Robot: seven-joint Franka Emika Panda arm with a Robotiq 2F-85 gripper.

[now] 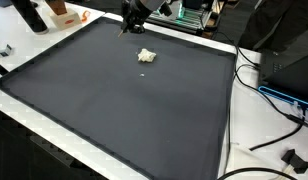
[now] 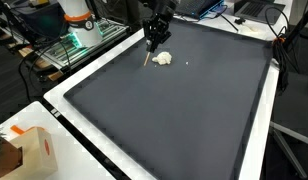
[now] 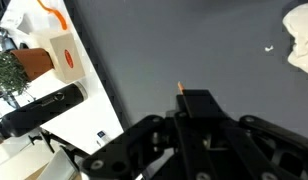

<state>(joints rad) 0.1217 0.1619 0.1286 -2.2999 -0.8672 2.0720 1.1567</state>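
Dark grey matting (image 2: 164,120) is covering nearly all of the white table (image 2: 52,100) that I am working over from my remote station. My black pincer (image 2: 152,42) is hanging above the mat near one edge. Its jaws are pressed together on a thin stick with an orange tip (image 2: 147,57), which is slanting down toward the mat. In the wrist view that tip is poking out just past the closed fingers. The small white crumpled lump (image 2: 163,59) is lying on the mat a clear distance away from the stick's lower end. In the wrist view the lump is sitting off at the right edge, with a tiny white speck (image 3: 270,48) lying close to it. Farther out, off the mat, a cardboard box with an orange mark (image 3: 64,52) and a small green plant (image 3: 9,75) are standing on the table.
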